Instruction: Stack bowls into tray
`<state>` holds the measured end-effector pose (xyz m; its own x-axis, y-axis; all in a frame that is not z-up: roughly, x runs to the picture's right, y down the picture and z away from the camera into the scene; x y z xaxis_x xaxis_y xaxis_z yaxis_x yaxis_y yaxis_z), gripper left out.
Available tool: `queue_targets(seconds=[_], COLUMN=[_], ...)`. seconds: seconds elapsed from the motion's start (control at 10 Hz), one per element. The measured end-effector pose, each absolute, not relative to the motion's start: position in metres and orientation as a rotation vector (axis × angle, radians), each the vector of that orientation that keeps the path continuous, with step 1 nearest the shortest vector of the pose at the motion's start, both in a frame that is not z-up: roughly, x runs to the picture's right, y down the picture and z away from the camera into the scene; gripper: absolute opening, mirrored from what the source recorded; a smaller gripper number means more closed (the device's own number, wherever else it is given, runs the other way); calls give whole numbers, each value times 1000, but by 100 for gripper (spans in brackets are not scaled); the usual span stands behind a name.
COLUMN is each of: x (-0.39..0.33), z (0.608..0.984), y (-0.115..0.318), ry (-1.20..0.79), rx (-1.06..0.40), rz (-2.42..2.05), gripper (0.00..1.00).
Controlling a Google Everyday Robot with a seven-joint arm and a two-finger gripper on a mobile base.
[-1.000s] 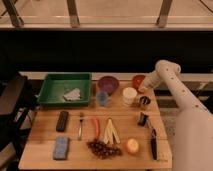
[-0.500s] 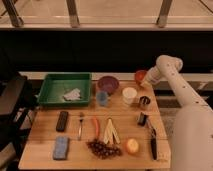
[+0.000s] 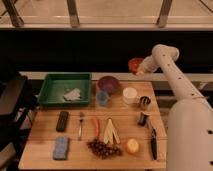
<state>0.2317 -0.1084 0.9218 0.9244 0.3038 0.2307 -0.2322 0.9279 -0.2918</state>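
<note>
The orange-red bowl (image 3: 135, 64) hangs in the air above the table's far right edge, held by my gripper (image 3: 142, 68) at its right rim. The dull purple-maroon bowl (image 3: 108, 83) stands on the table at the back middle, lower and to the left of the gripper. The green tray (image 3: 55, 80) lies at the back left, just left of the purple bowl, with a crumpled pale wrapper (image 3: 72, 94) inside it.
A pale blue cup (image 3: 102, 98), a white cup (image 3: 130, 95) and a small metal cup (image 3: 145, 102) stand below the held bowl. Nearer lie a remote (image 3: 62, 120), fork (image 3: 80, 125), carrot (image 3: 95, 125), grapes (image 3: 102, 148), orange (image 3: 131, 146), sponge (image 3: 61, 148) and black tool (image 3: 153, 142).
My gripper has lifted the orange-red bowl up from table height and moved it slightly left. Everything else stays where it was.
</note>
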Motion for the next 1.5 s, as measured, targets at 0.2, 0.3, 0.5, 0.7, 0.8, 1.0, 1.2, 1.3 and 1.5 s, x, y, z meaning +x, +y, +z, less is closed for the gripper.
queue_targets(seconds=[0.2, 0.3, 0.5, 0.7, 0.8, 1.0, 1.2, 1.3, 1.5], x=[197, 181, 140, 112, 91, 71, 66, 67, 73], z=[909, 902, 880, 862, 854, 850, 861, 868, 888], y=[-110, -109, -105, -95, -84, -64, -43, -36, -23], ry=[-351, -384, -484, -559, -599, -637, -654, -652, -644], rx=[-257, -257, -255, -273, -294, -340, -391, -407, -438], rz=[226, 206, 160, 125, 90, 60, 50, 50, 62], gripper=[2, 2, 10, 29, 41, 59, 67, 67, 67])
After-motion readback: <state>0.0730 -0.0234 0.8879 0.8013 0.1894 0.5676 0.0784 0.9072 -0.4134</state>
